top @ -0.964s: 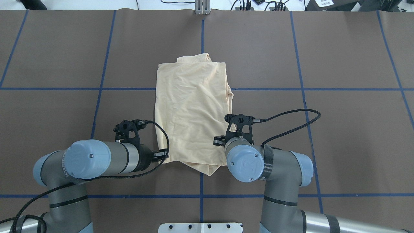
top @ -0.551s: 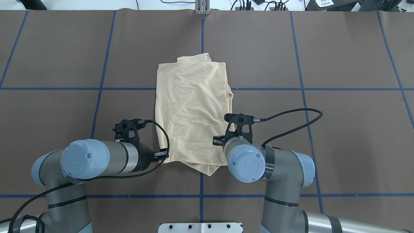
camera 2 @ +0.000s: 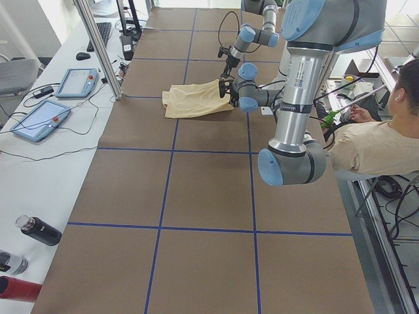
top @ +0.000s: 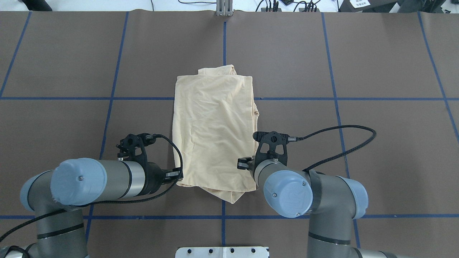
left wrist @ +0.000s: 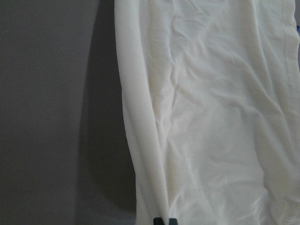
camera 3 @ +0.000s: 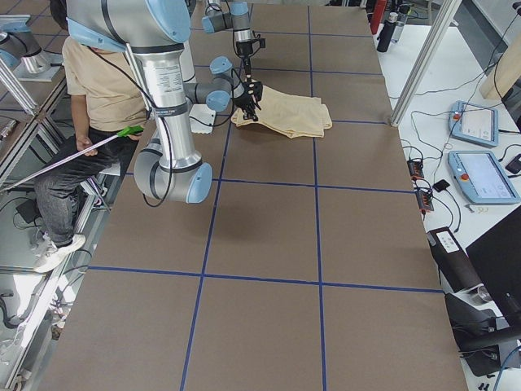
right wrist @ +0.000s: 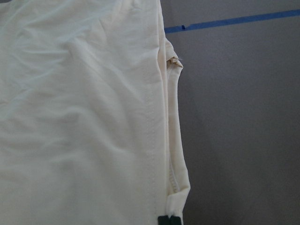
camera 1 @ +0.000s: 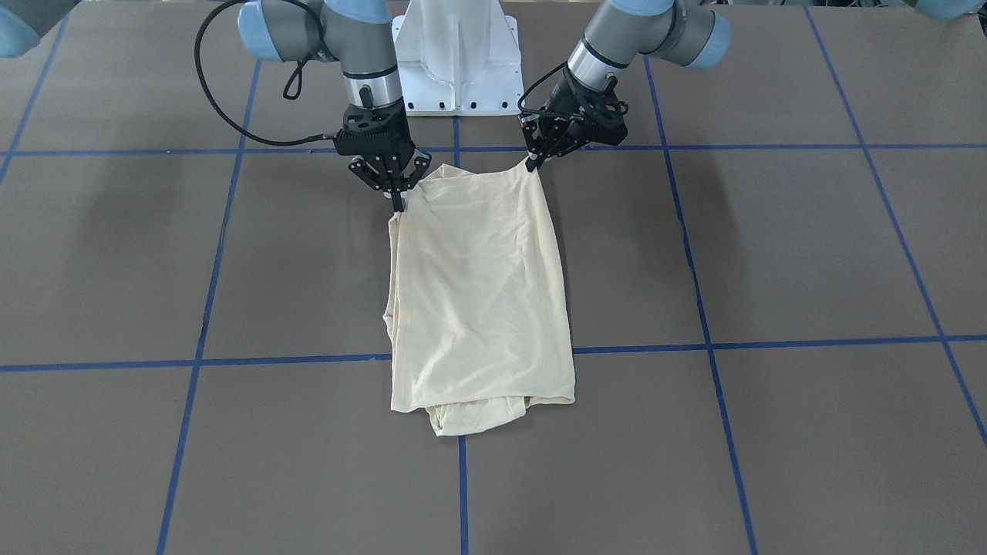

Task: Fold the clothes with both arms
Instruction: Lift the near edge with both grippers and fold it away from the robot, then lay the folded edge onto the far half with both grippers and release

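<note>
The left gripper (camera 1: 532, 163) and right gripper (camera 1: 399, 203) had drawn back towards the base (camera 1: 459, 62). The brown table (top: 376, 61) carried a blue tape grid (top: 71, 98). The shirt (top: 215, 125) lay centred, cream, folded and wrinkled, each gripper pinching a near corner.

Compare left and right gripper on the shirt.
The left gripper reaches in slanted; the right gripper is slanted about as much. The left gripper pinches the shirt nearer the white base than the right gripper. Both are shut on the robot-side edge.
</note>
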Controlling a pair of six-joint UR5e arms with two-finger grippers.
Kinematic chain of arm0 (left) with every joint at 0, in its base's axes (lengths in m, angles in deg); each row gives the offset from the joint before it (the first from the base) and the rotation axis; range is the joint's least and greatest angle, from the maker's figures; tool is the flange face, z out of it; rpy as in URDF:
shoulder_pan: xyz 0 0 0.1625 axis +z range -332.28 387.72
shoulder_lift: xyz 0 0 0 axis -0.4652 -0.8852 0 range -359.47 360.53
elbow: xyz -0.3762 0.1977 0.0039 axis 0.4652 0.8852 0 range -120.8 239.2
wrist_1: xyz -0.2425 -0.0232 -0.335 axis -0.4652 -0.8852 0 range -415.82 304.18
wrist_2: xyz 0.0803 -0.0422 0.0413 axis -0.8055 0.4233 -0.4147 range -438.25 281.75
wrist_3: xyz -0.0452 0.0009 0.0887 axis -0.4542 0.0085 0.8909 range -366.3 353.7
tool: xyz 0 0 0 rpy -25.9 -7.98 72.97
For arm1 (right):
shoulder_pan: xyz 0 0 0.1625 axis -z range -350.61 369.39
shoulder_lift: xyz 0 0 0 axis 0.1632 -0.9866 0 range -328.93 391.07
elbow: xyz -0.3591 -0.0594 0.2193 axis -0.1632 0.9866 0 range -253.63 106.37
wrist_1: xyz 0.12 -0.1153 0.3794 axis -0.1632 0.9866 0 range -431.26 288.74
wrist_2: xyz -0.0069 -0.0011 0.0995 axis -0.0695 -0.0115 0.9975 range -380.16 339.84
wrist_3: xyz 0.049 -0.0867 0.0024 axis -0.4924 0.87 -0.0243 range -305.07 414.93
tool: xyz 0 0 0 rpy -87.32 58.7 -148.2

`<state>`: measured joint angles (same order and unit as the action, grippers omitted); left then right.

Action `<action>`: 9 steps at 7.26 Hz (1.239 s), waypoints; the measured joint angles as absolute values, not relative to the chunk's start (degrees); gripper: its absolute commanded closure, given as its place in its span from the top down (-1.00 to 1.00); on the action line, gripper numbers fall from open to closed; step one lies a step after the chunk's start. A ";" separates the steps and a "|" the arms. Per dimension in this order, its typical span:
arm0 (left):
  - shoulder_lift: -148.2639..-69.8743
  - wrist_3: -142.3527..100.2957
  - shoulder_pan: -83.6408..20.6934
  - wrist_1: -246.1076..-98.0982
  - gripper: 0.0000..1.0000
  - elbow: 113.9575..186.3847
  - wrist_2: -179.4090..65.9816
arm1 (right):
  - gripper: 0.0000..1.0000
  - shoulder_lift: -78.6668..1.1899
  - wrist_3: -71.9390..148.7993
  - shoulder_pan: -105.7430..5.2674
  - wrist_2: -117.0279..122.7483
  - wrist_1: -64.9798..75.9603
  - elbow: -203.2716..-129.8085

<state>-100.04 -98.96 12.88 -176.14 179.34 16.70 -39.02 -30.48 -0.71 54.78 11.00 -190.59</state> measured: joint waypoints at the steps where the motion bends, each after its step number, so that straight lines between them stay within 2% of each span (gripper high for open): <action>1: -98.25 -100.78 14.96 -174.36 -1.00 183.47 16.55 | -1.00 -40.36 -30.55 0.84 54.33 12.93 -194.51; 2: -98.05 -101.82 16.21 -171.61 -1.00 186.34 16.62 | -1.00 -40.69 -30.57 1.76 54.08 14.52 -197.13; 4: -100.47 -100.91 15.18 -167.31 -1.00 187.15 16.96 | -1.00 -39.86 -30.42 1.50 54.04 15.47 -197.04; 5: -103.01 -98.39 12.12 -165.79 -1.00 185.30 17.03 | -1.00 -38.43 -30.09 -0.30 54.17 15.55 -195.07; 9: -113.49 -87.96 -2.27 -164.58 -1.00 170.15 17.19 | -1.00 -30.68 -26.76 -10.35 55.23 15.14 -183.92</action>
<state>-113.49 -87.96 -2.27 -164.58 170.15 17.19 -30.68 -26.76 -10.35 55.23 15.14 -183.92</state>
